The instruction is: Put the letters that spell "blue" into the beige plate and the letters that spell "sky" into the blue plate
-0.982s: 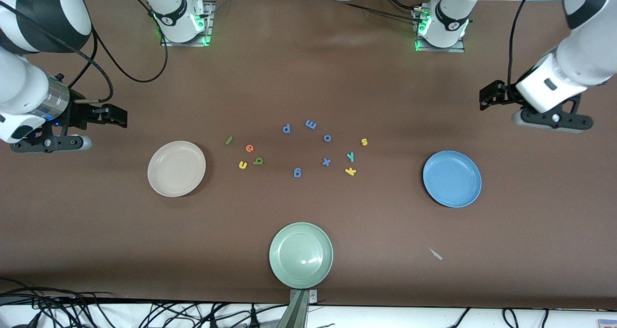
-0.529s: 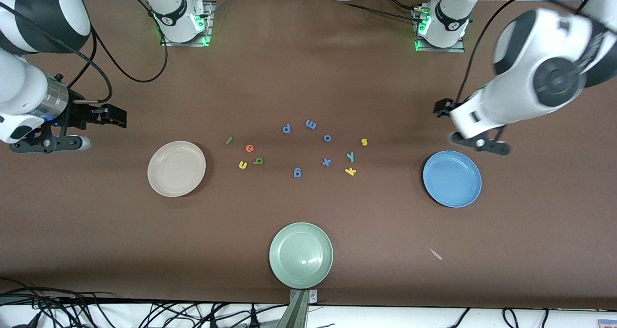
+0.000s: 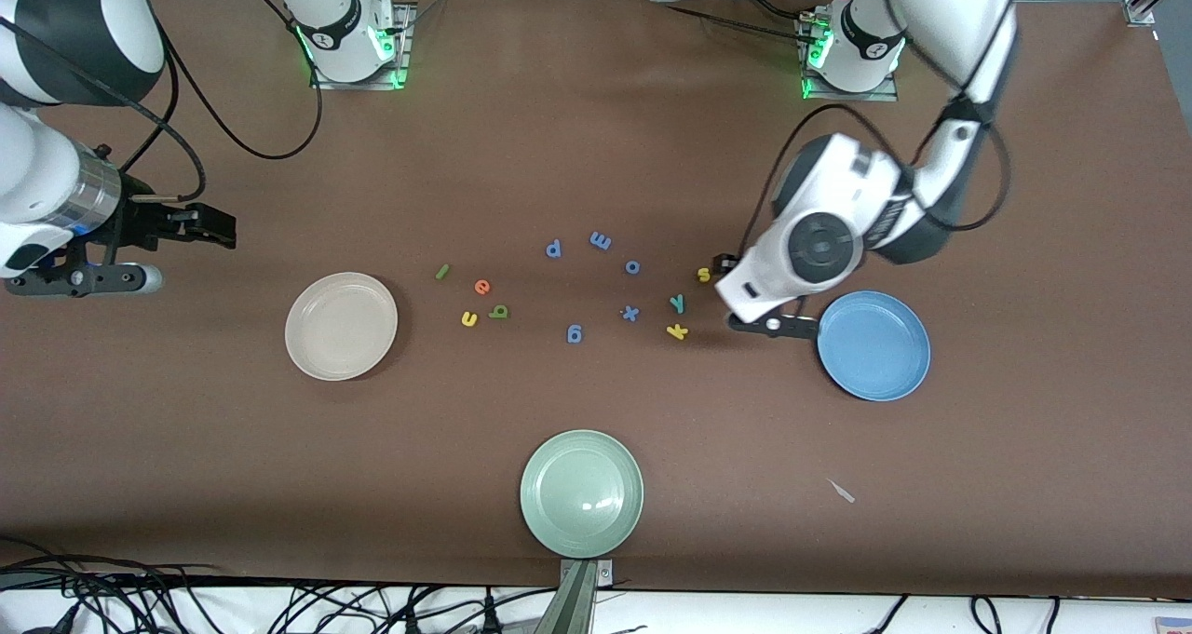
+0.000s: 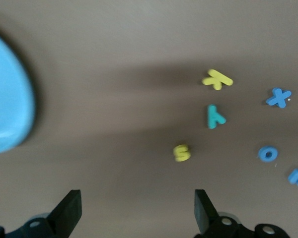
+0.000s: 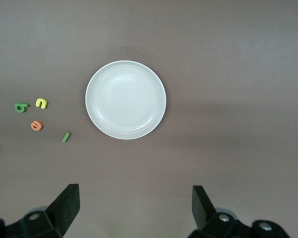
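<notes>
Olive "b" (image 3: 499, 312), dark green "l" (image 3: 442, 271), yellow "u" (image 3: 468, 318) and orange "e" (image 3: 481, 287) lie beside the empty beige plate (image 3: 341, 326). Yellow "s" (image 3: 704, 274), teal "y" (image 3: 677, 303) and yellow "k" (image 3: 677, 331) lie toward the empty blue plate (image 3: 873, 345). My left gripper (image 4: 137, 213) hangs open over bare table between the "s" (image 4: 182, 152) and the blue plate (image 4: 7, 99), holding nothing. My right gripper (image 3: 212, 227) waits open and empty over the right arm's end of the table, with the beige plate (image 5: 125, 99) in its view.
Blue letters "p" (image 3: 553, 249), "m" (image 3: 601, 240), "o" (image 3: 632, 266), "x" (image 3: 630, 313) and "g" (image 3: 574, 334) lie between the two groups. A pale green plate (image 3: 581, 493) sits near the front edge. A small pale scrap (image 3: 842, 491) lies nearer the camera than the blue plate.
The left arm has swung in from its end of the table to hang over the spot beside the "s". The right gripper has barely shifted. Both stay open.
</notes>
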### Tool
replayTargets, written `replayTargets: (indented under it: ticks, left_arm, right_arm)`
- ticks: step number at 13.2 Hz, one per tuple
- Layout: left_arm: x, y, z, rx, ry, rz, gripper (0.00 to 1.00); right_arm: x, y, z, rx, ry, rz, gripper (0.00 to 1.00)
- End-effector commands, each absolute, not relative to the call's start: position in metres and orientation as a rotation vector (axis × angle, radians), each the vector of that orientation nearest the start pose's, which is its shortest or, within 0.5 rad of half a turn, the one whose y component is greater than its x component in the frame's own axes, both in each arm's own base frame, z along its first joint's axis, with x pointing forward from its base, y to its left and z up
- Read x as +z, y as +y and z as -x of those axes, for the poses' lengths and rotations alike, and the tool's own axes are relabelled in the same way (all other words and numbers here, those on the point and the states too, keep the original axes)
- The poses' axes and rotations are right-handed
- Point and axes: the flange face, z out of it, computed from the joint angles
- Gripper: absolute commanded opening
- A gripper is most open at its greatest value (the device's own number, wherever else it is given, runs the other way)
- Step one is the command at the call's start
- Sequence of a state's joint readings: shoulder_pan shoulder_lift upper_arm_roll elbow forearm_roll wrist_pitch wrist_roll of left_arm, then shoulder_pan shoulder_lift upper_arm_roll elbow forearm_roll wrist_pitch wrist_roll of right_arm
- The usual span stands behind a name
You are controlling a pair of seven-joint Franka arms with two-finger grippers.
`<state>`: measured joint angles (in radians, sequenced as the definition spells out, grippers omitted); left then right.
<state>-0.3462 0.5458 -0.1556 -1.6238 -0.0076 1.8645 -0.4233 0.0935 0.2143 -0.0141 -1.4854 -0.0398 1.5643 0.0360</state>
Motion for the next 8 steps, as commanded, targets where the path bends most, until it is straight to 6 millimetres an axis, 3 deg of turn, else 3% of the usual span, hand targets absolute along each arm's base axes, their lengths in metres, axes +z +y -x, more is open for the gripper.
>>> replayTargets:
  ticks: [1,3,5,8]
  left_arm:
    - [0.25,-0.326,-0.565,0.452,-0.034,3.01,1.0]
    - [0.22,-0.33,-0.549,0.424,-0.042,3.027,1.0]
    - [0.19,-0.33,-0.53,0.358,-0.07,3.058,1.0]
    - [0.175,-0.329,-0.52,0.337,-0.068,3.07,0.93]
  right_arm:
    - [0.55,0.04,-0.611,0.185,-0.065,3.173,1.0]
    - [0.558,0.039,-0.611,0.171,-0.067,3.164,1.0]
    - [0.564,0.05,-0.609,0.158,-0.091,3.169,1.0]
    - [0.546,0.079,-0.61,0.218,-0.166,3.161,1.0]
